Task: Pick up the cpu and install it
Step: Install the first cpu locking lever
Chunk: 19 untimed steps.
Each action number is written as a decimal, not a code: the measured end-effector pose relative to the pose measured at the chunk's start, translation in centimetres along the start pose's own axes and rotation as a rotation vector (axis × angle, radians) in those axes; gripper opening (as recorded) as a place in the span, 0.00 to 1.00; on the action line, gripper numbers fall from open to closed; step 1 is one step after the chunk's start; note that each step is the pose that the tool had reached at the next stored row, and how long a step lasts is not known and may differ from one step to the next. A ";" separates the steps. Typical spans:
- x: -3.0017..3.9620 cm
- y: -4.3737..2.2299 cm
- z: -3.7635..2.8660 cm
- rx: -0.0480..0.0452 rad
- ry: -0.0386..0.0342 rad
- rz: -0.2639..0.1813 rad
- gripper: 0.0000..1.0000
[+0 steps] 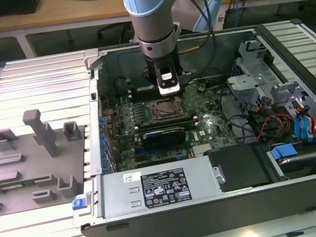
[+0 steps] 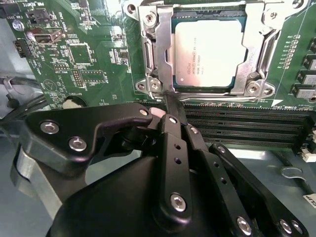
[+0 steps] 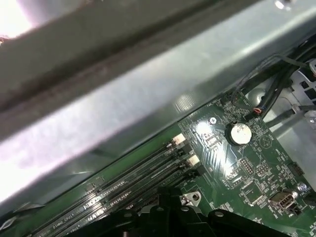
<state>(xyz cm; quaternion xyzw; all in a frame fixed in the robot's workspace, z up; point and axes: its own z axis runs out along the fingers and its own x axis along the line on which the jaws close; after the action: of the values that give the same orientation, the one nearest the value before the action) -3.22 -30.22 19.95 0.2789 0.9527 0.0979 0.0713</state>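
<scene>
Inside the open computer case (image 1: 161, 214), silvery cpu (image 2: 211, 49) seated flat in the motherboard (image 2: 89, 54) socket frame (image 2: 153, 54), gripper (image 2: 170, 106) just beside the socket, jaws clenched together, holding nothing

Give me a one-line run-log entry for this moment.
arm: over open computer case | gripper: shut, empty, at socket frame edge | silvery-grey square cpu: seated in metal-framed socket | green motherboard: exposed
</scene>
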 end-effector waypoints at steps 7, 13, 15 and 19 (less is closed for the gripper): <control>-0.15 -0.32 0.19 -0.0047 0.0005 0.001 0.11; -0.14 -0.34 0.29 -0.0083 0.0026 0.001 0.11; -0.14 -0.34 0.29 -0.0111 0.0043 0.002 0.11; -0.15 -0.30 0.17 -0.0164 0.0072 0.003 0.11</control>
<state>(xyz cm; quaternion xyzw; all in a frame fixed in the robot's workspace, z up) -3.22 -30.52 19.73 0.2795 0.9516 0.1068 0.0700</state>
